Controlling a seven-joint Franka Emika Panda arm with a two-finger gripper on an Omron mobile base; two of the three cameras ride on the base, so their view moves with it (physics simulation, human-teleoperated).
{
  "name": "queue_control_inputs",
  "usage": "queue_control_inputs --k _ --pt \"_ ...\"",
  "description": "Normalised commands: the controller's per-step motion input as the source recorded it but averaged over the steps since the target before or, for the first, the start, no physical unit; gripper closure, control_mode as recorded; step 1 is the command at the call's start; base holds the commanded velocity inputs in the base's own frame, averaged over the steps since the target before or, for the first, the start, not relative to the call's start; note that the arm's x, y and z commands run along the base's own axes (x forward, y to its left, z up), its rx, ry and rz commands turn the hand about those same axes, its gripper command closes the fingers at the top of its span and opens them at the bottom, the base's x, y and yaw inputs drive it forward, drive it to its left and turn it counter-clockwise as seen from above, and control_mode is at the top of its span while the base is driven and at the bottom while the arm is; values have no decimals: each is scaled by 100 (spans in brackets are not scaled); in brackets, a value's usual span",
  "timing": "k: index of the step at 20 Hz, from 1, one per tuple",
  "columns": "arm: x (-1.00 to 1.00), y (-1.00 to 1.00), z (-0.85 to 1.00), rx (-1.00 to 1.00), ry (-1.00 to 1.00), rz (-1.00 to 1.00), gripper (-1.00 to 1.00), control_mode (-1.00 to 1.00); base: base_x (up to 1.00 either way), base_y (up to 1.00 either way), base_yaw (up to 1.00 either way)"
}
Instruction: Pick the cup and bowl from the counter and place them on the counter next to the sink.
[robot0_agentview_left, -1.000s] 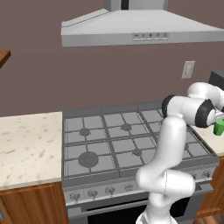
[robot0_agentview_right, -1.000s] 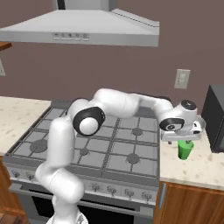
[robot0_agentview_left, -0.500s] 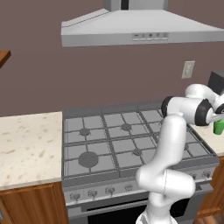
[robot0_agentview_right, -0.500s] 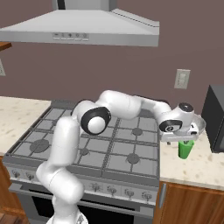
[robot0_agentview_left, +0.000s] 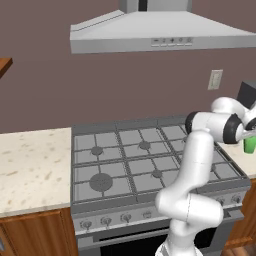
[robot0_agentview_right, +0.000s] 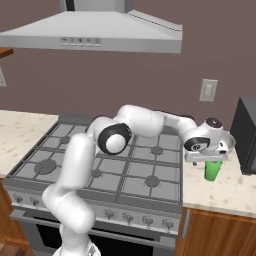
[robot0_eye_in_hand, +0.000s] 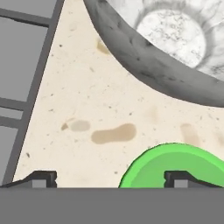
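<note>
- The counter (robot0_eye_in_hand: 109, 100), cream stone with brown speckles, runs on to the right of the grey stovetop (robot0_agentview_left: 145, 162), and that strip is where the action is.
- The bowl (robot0_eye_in_hand: 166, 39), pale and shiny, sits on that strip just beyond the cup, apart from it.
- The gripper (robot0_agentview_right: 212, 159) hovers right over the cup, jaws spread wide, nothing held.
- The cup (robot0_agentview_right: 213, 170), bright green, stands upright near the counter's front; in the hand view one fingertip overlaps its rim.
- I'd say it is off-centre: shift sideways so both fingers straddle the cup, drop straight down clear of the bowl, then squeeze.
</note>
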Motion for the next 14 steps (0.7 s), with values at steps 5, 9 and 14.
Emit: queue_control_inputs --k 5,9,14 --pt "-19 -16 -2 3 0 -9 100 -100 0 0 0" --pt "-12 0 0 0 0 -6 100 -100 0 0 0" --pt "-6 0 0 0 0 -5 100 -100 0 0 0"
